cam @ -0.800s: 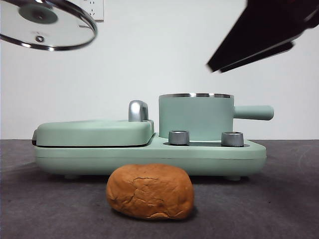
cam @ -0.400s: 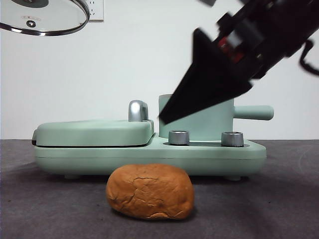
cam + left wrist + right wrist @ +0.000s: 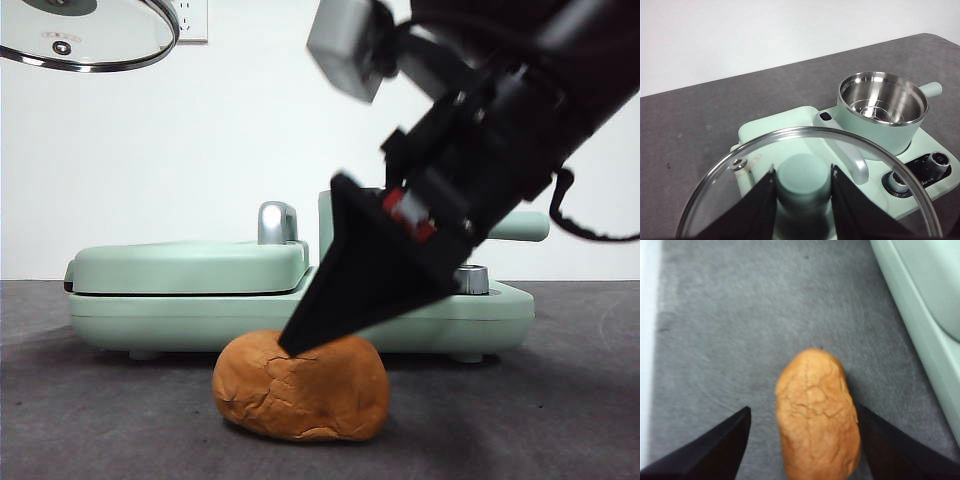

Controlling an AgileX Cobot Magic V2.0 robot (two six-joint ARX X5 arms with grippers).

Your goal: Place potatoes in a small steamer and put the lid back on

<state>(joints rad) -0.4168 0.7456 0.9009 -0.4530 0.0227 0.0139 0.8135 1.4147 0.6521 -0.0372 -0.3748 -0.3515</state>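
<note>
In the front view, the bread roll [image 3: 300, 388] lies on the dark grey table [image 3: 80, 420], just in front of the mint-green cooker base [image 3: 180, 320]. The right gripper [image 3: 300, 345] is angled down from the upper right, its black tip at the bread roll's top edge; contact cannot be confirmed from here. The small steamer [image 3: 325, 225] is largely hidden behind this arm, with only a strip of its wall and the end of its side handle [image 3: 525, 226] showing. The glass lid [image 3: 85, 35] is held high at the upper left, well apart from the pot. The closed grill plate [image 3: 190, 265] and its steel latch [image 3: 277, 222] sit beside the pot.

In the left wrist view, the left gripper [image 3: 802, 182] is seen pinching the lid's mint-green knob [image 3: 804, 180] between its jaws. The steamer's steel interior [image 3: 882, 102] is open and empty, and the control dials [image 3: 940, 159] lie on the base near it.

In the right wrist view, the jaws are spread wide, one to each side of the bread roll, neither touching it. The grasp would best be made across the narrower width, low enough that the rounded crust does not slip upward when squeezed. The cooker's front edge [image 3: 920, 330] lies near one jaw and should be cleared. For the lift, the pot's rim and knobs are judged the main obstacles.
</note>
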